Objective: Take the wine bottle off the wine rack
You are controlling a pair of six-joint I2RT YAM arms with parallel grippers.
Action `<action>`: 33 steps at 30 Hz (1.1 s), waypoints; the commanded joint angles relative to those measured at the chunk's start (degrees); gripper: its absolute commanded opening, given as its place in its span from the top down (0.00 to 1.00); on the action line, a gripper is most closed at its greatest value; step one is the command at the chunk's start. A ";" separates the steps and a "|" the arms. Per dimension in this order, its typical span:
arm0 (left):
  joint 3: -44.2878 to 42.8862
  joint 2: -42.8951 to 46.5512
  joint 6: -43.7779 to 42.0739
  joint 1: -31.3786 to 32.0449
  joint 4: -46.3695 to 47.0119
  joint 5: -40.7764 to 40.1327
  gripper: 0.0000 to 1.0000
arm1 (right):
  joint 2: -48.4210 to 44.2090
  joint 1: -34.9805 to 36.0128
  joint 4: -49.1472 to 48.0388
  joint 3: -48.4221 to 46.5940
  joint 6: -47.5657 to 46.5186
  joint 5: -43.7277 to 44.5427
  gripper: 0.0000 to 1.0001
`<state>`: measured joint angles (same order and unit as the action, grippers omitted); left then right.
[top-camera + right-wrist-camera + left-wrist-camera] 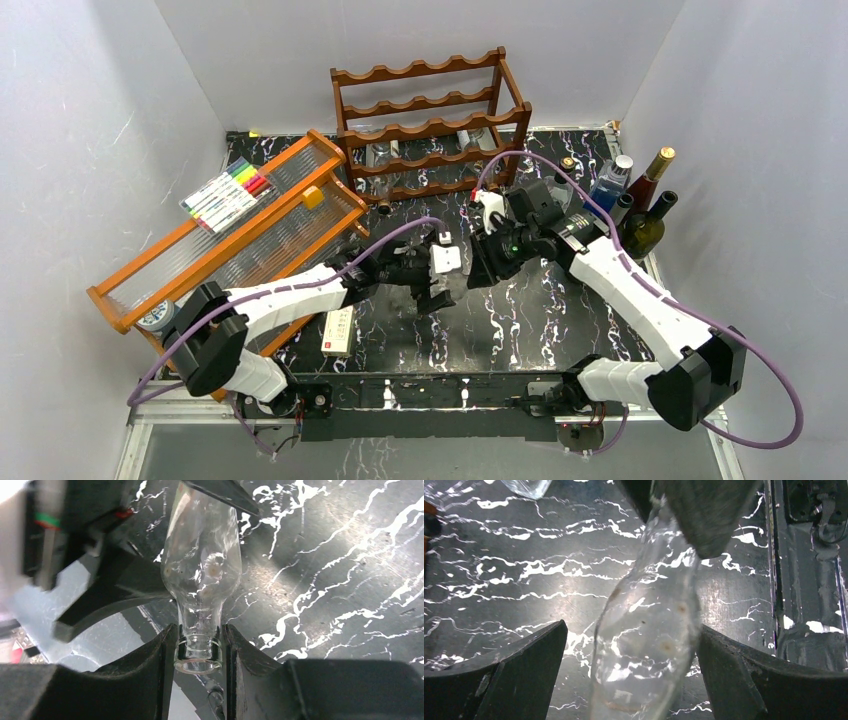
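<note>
A clear glass wine bottle [202, 570] hangs above the black marbled table, off the dark reddish-brown wine rack [430, 125] that stands at the back. My right gripper [199, 630] is shut on the bottle's neck just below the lip. My left gripper [631, 630] is open, one finger on each side of the bottle's wide body [649, 645]. Its right finger sits close against the glass and its left finger stands apart. In the top view both grippers meet mid-table, left [440, 285] and right [485, 262].
An orange-framed tray [200, 260] with markers [228, 190] lies at the left, a tape roll [157, 316] at its near end. A small box [339, 331] lies near the left arm. Several bottles [640, 200] stand at the right wall. Clear bottles [385, 152] rest in the rack.
</note>
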<state>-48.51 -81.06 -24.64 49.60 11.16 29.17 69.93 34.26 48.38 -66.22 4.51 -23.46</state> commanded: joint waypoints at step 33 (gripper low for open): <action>-0.43 3.80 2.17 1.79 3.44 -13.23 0.76 | -10.21 0.74 -48.30 25.94 38.75 12.36 0.45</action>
<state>-47.59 -81.65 -22.65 50.81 10.24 14.85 58.61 35.22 10.66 -42.09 36.60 -10.98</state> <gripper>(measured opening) 0.586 0.574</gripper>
